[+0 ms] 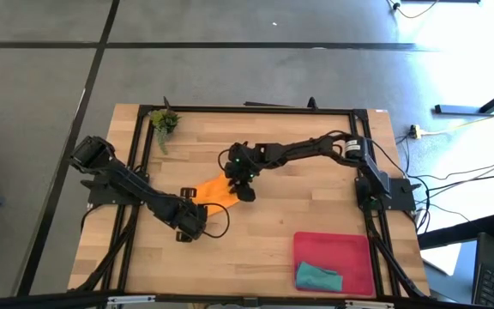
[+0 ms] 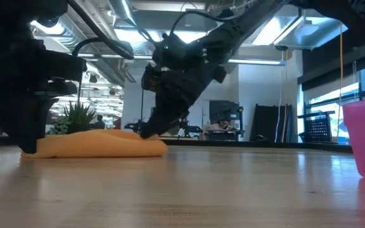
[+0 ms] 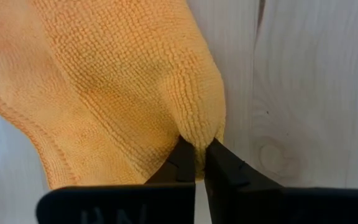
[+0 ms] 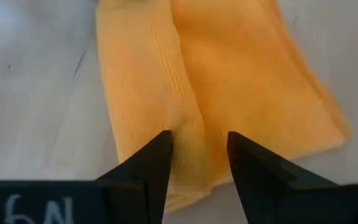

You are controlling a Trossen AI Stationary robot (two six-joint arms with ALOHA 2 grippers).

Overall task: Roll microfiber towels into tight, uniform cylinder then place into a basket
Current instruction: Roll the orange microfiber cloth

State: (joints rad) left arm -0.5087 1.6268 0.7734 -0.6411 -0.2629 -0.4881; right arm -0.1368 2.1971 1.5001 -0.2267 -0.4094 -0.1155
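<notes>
Overhead, a light wooden worktop (image 1: 264,223) with a black frame carries two dark robot arms meeting over an orange towel (image 1: 215,190) lying loosely bunched near the worktop's middle, somewhat toward its left edge. The left hand (image 3: 199,167) is closed tight on a fold at one end of that towel, its two dark fingers pinching a small ridge of the cloth between them. The right hand (image 4: 199,163) is at the towel's other end, its fingers parted and straddling a lengthwise fold of the orange cloth, pressing down on it rather than clamping it. White handwritten marks, too partial to read with certainty, show on the black body of the right hand. A red-pink basket (image 1: 350,242) sits at the near right corner of the worktop, well apart from the arms, and a crumpled teal towel (image 1: 318,277) lies inside it against its near wall. A small green plant sprig (image 1: 164,123) rests at the far left corner. Cables trail across the grey floor beyond the worktop's right edge.
</notes>
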